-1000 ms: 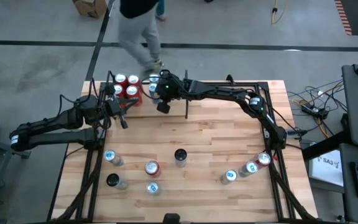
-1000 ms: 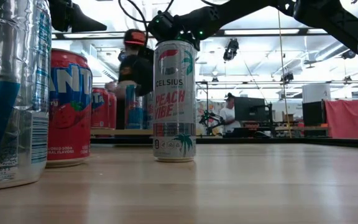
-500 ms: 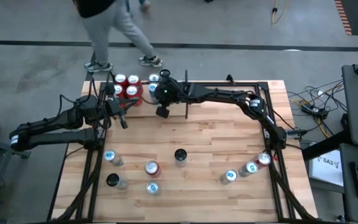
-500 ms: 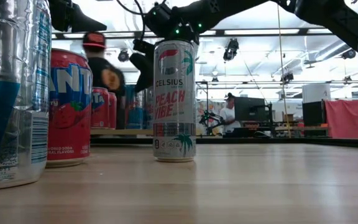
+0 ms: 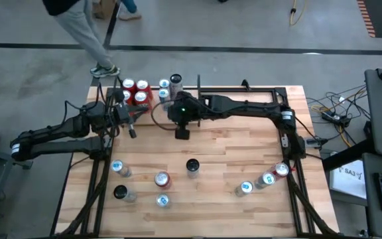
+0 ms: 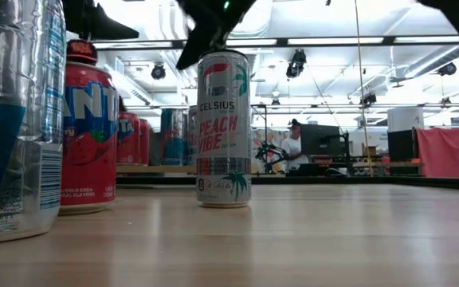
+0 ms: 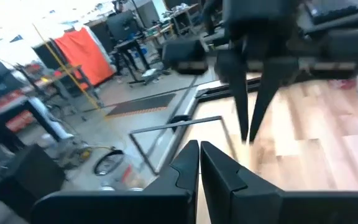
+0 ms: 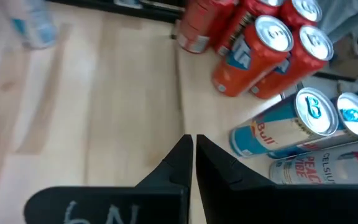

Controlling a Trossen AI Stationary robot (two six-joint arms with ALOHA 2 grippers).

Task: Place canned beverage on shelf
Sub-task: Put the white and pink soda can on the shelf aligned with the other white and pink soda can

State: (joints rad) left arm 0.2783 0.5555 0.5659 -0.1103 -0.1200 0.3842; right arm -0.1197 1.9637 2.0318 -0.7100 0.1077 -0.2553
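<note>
Butcher-block wood table (image 5: 231,153) — cylindrical metal cans (image 5: 140,93) clustered.

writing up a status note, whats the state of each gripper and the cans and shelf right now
right gripper: jaws shut, empty, over the table near the shelf
left gripper: jaws shut, empty
shelf: holds red cans, blue cans and a white can, all upright
red cans: upright, grouped
Celsius can: upright on the table
table cans: upright, not yet shelved
</note>
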